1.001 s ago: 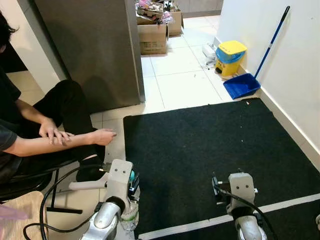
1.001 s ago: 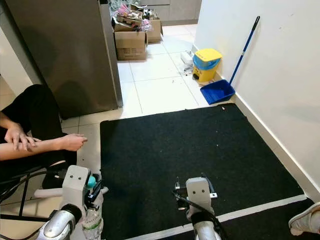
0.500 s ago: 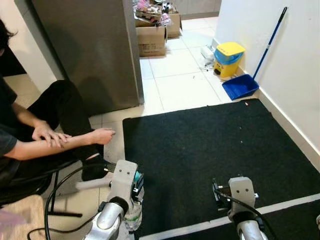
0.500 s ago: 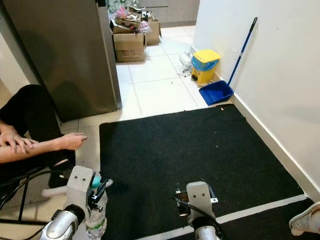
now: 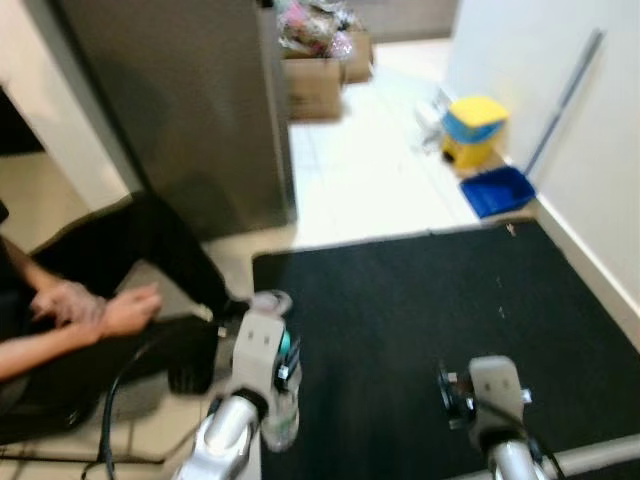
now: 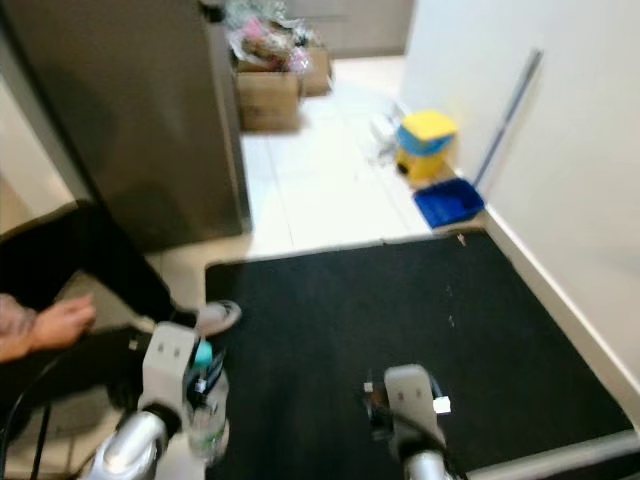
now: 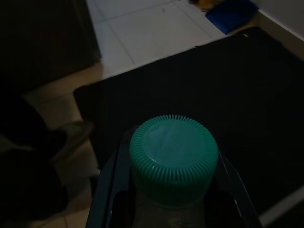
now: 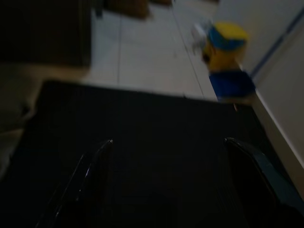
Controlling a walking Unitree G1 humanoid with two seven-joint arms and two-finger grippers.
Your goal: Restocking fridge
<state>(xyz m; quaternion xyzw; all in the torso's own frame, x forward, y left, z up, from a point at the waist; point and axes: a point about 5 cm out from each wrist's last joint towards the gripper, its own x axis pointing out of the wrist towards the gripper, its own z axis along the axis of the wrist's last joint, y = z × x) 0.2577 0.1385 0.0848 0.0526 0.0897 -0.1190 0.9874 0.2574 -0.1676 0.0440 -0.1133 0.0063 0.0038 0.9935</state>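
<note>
Fridge (image 5: 190,110) is standing ahead and leftward of the left end effector (image 7: 166,199), which is clamping an upright bottle (image 7: 173,164); right end effector (image 8: 166,180) is gaping empty.

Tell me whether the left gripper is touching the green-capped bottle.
Touching. In the left wrist view the left gripper has its two black fingers pressed against both sides of the green-capped bottle, just under the cap, with no gap.

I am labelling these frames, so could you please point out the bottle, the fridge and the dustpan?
bottle (image 7: 173,159), left wrist view, on its green cap.
fridge (image 5: 180,100), left eye view, on its grey side.
dustpan (image 6: 448,202), right eye view, on its blue pan.
</note>
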